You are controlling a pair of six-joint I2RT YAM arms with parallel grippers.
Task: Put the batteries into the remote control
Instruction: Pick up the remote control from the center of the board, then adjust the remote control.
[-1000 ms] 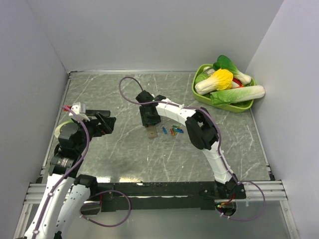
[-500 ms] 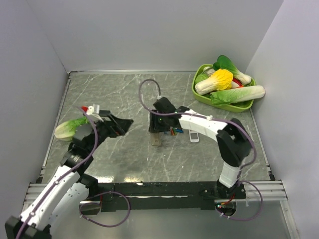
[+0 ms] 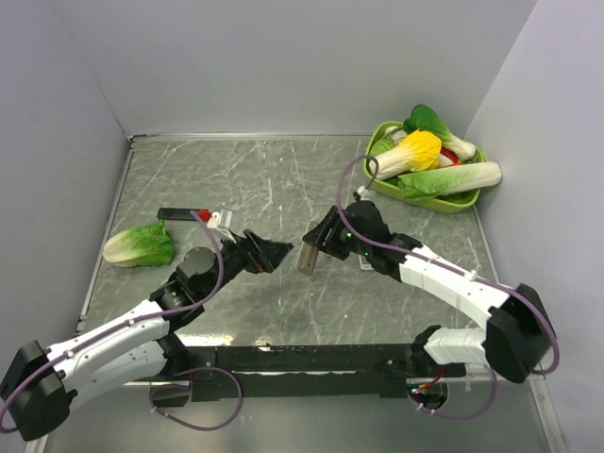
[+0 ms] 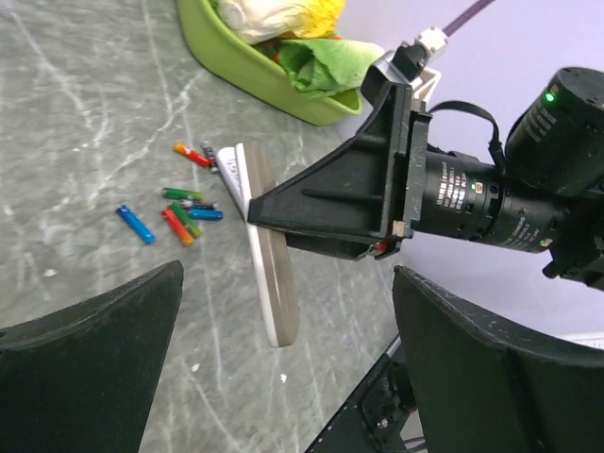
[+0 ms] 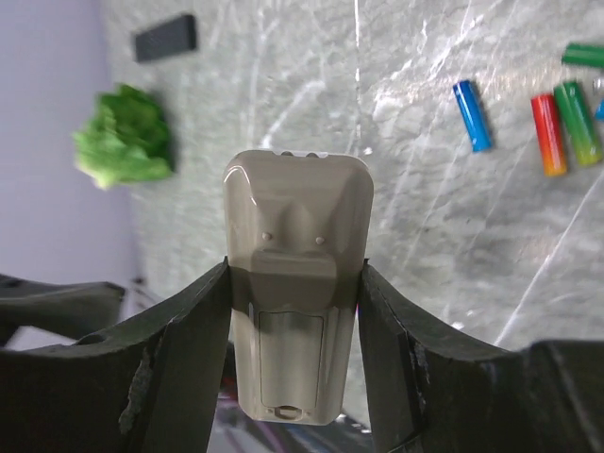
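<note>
My right gripper [image 3: 319, 242] is shut on the remote control [image 3: 307, 257] and holds it above the table. In the right wrist view the gripper [image 5: 294, 274] clamps the remote [image 5: 297, 236] by its sides, grey-beige back up, with the battery cover shut. Several batteries [image 5: 564, 125] with green, red, orange and blue wraps lie loose on the table; they also show in the left wrist view [image 4: 179, 206]. The top view hides them under the right arm. My left gripper [image 3: 276, 253] is open and empty, facing the remote [image 4: 272, 274] from close by.
A wider white remote [image 3: 366, 262] lies beside the batteries. A flat black bar [image 3: 179, 214] and a lettuce [image 3: 140, 245] lie at the left. A green basket [image 3: 373, 177] of toy vegetables stands at the back right.
My right arm has drawn back to the right with the remote lifted off the table. My left arm has swung forward and right, bringing its open gripper up to the remote.
</note>
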